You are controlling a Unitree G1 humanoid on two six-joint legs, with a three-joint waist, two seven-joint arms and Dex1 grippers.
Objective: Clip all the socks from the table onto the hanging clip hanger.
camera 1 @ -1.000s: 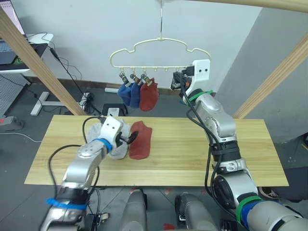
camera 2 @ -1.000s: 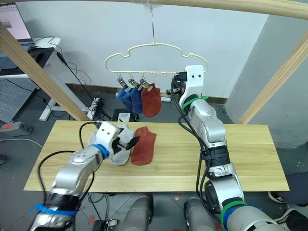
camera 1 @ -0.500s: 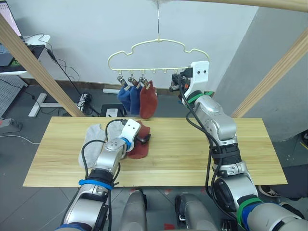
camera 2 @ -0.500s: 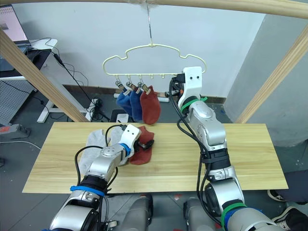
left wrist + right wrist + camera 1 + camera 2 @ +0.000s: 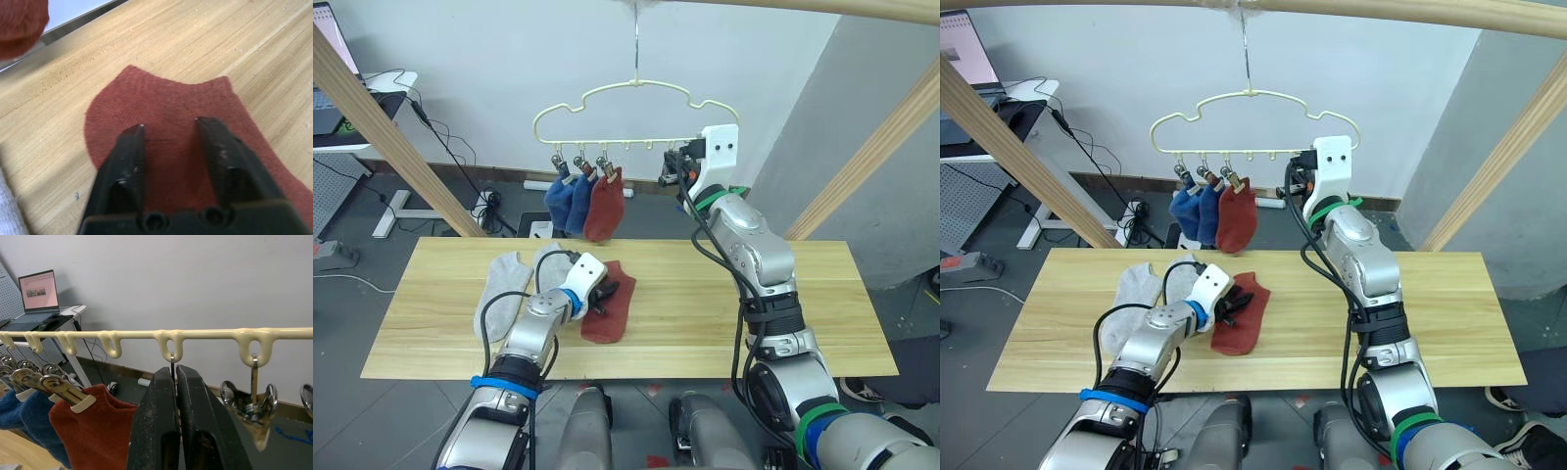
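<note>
Socks: rust red sock (image 5: 610,315) flat on table (image 5: 822,304), two grey socks (image 5: 502,280) to its left. Left gripper (image 5: 168,125) over red sock, fingers partly closed and closing. Right gripper (image 5: 175,373) pinched on clip (image 5: 172,363) of clip hanger (image 5: 612,98); three socks hang at left.
</note>
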